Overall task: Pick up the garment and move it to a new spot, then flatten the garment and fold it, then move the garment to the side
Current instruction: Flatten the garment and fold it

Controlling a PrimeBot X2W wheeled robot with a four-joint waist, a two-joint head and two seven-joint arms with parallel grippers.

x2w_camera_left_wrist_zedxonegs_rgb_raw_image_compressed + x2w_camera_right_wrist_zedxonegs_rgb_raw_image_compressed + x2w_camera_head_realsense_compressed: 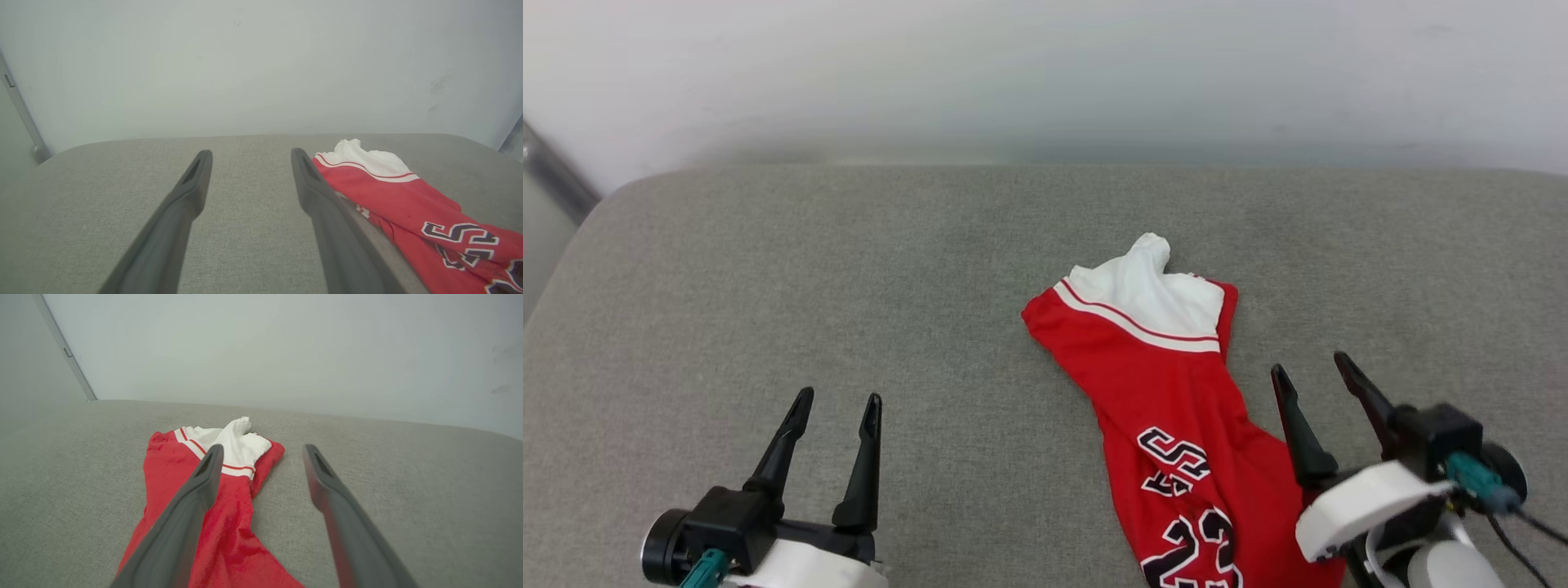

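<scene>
Left: left hand [840,396] low over bare grey cushion [915,269], fingers spread wide, nothing between them. Well apart from the cloth; in its wrist view the red edge lies off to the right of the right finger.

Centre to right: the garment [1168,384] lies right of the cushion's middle as a narrow, rumpled strip. It runs from a white sleeve [1152,294] at the far end down to the number 23 [1196,547] at the near end, where it leaves the head view. Sleeve bunched into a small raised peak; striped trim just below it. Lettering is creased and partly folded under.

Right: right hand [1309,363] also wide open and empty, just beside the strip's right edge. In its wrist view one finger hangs over red cloth and the other over bare cushion. It does not touch the fabric.

Handling, as a judgement: light, limp, thin jersey cloth with no stiffness, probably a bit slick. It should sag and trail when lifted, and layers may slip apart. Not fragile. The soft cushion should let fingertips press in under a fold.

Where to hold: pinch a doubled ridge, not a flat single layer. Candidates are the red edge nearest the right hand or the raised sleeve peak. For spreading it flat, shoulders or hem corners would serve better, one per hand.
</scene>
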